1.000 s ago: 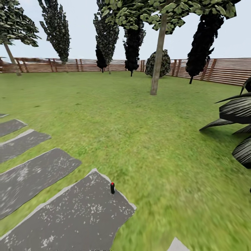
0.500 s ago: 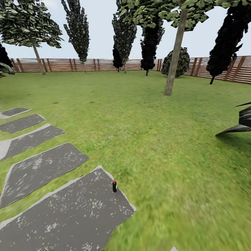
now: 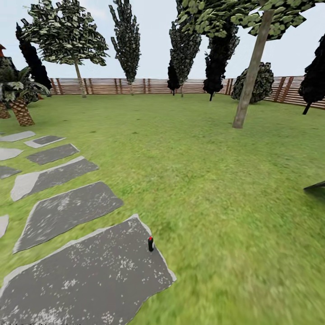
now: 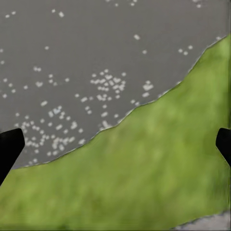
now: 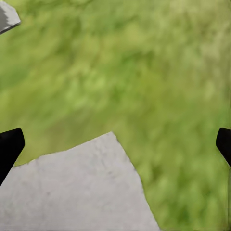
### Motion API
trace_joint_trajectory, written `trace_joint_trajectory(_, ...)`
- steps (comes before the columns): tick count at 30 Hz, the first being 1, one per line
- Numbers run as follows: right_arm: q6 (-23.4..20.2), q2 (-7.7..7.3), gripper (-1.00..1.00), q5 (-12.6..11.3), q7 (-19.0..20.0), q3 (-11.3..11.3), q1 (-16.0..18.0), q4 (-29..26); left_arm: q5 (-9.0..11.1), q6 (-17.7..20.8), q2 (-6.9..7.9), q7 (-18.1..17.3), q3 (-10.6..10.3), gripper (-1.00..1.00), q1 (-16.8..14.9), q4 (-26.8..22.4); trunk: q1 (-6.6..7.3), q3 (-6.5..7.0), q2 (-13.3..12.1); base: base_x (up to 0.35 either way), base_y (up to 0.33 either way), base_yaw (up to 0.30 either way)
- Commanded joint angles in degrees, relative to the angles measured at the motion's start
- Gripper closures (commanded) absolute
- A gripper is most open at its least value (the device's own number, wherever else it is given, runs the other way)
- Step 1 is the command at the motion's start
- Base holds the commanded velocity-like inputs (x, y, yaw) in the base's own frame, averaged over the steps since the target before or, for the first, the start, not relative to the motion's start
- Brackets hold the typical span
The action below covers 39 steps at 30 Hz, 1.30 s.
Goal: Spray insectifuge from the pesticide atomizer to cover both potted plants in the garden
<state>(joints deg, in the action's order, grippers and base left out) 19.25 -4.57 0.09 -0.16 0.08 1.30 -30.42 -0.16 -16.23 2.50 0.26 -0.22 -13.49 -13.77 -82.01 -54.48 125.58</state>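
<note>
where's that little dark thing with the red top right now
In the head view, the small dark object with a red top stands upright low and left of centre, at the right edge of the nearest stepping stone, beside the lawn.

Small red-capped black cylinder (image 3: 150, 244) upright at slab's edge, palm (image 3: 18, 97) — far left

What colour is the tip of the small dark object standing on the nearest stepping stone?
Red, above a dark body; the head view shows it best, at the stepping stone's edge.

matte black finger tips (image 4: 9, 147), blunt and rounded, plain, unmarked
</note>
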Motion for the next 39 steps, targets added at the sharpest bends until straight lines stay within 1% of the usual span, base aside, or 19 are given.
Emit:
trace_joint_trajectory(1, 0.2, -0.01, -1.00, 0.0, 0.0, 0.0, 0.0, 0.0, 0.0, -0.2, 0.02, 0.0, 0.0, -1.00, 0.0, 0.1, 0.00, -0.05, 0.0, 0.138, -0.277, 0.273)
trace_joint_trajectory(5, 0.2, -0.01, -1.00, 0.0, 0.0, 0.0, 0.0, 0.0, 0.2, -0.2, 0.07, 0.1, 0.1, -1.00, 0.1, 0.1, 0.00, -0.05, 0.0, 0.140, -0.276, 0.166)
trace_joint_trajectory(12, 0.2, -0.01, -1.00, 0.0, 0.1, 0.0, 0.0, 0.0, 0.3, -0.2, 0.06, 0.0, 0.1, -1.00, 0.1, -0.1, 0.00, -0.05, 0.0, 0.175, -0.253, 0.022)
trace_joint_trajectory(20, 0.1, 0.09, -1.00, -0.1, 0.2, 0.2, 0.0, -0.1, 0.3, 0.2, -0.04, -0.3, 0.1, -1.00, -0.6, -0.8, 0.00, -0.05, 0.0, 0.050, -0.049, 0.001)
trace_joint_trajectory(22, 0.1, 0.14, -1.00, 0.0, 0.3, 0.2, 0.0, 0.0, 0.0, 0.7, -0.21, -0.5, -0.1, -1.00, -3.0, -2.0, 0.00, -0.05, 0.0, 0.003, -0.003, 0.000)
trace_joint_trajectory(25, 0.1, 0.18, -1.00, 0.0, 0.4, 0.2, 0.0, 0.1, 0.0, 2.3, -0.26, -0.7, -0.2, -1.00, -8.4, -2.4, 0.00, -0.05, 0.0, 0.001, -0.001, 0.000)
trace_joint_trajectory(27, 0.1, 0.17, -1.00, 0.1, 0.5, 0.3, 0.0, 0.1, 0.1, 5.0, -0.34, -0.4, -0.2, -1.00, -11.4, -2.4, 0.00, -0.05, 0.0, 0.000, 0.000, 0.000)
trace_joint_trajectory(29, 0.1, 0.21, -1.00, 0.1, 0.5, 0.3, 0.0, 0.1, 0.3, 7.6, -0.21, -0.2, -0.1, -1.00, -13.6, -2.8, 0.00, -0.05, 0.0, 0.000, 0.000, 0.000)
trace_joint_trajectory(34, 0.1, 0.31, -1.00, 0.1, 0.5, 0.3, 0.0, 0.1, 0.5, 9.6, 0.14, 0.2, 0.2, -1.00, -16.1, -3.3, 0.00, -0.05, 0.0, 0.000, 0.000, 0.000)
trace_joint_trajectory(39, 0.1, 0.34, -1.00, 0.1, 0.5, 0.3, 0.0, 0.1, 0.4, 10.2, 0.19, 0.8, 0.3, -1.00, -16.8, -5.1, 0.00, -0.05, 0.0, 0.000, 0.000, 0.000)
